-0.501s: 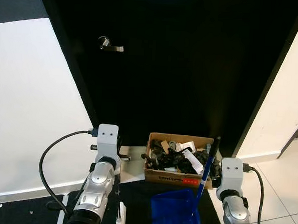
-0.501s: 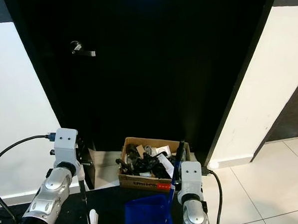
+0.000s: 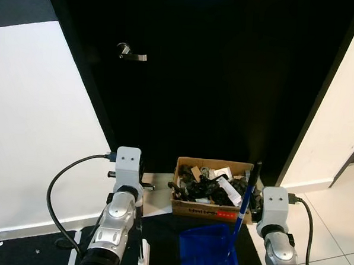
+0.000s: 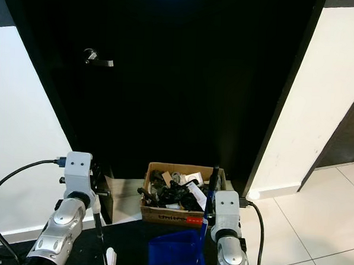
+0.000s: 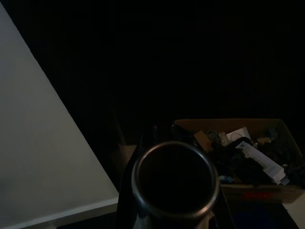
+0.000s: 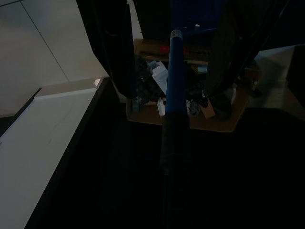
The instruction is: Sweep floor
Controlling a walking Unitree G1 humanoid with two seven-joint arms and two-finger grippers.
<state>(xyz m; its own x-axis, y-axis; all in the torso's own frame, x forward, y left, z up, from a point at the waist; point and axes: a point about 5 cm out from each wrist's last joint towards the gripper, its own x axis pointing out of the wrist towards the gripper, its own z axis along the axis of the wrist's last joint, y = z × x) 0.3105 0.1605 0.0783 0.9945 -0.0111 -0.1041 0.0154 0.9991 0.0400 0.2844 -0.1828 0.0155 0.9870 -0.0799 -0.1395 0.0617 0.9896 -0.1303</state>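
Black door and white walls fill the background, with a cardboard box of clutter on the floor; nothing has shifted in the last half-second, so sweeping has not begun; right gripper straddles the blue dustpan handle, contact unclear; left gripper's state can't be judged; blue dustpan sits below.

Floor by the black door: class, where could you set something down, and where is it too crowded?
Free: the pale tiles right of the right arm, beside the white wall. A small pale patch lies between the left arm and the cardboard box. Crowded: the box is full, and the blue dustpan sits right before it.
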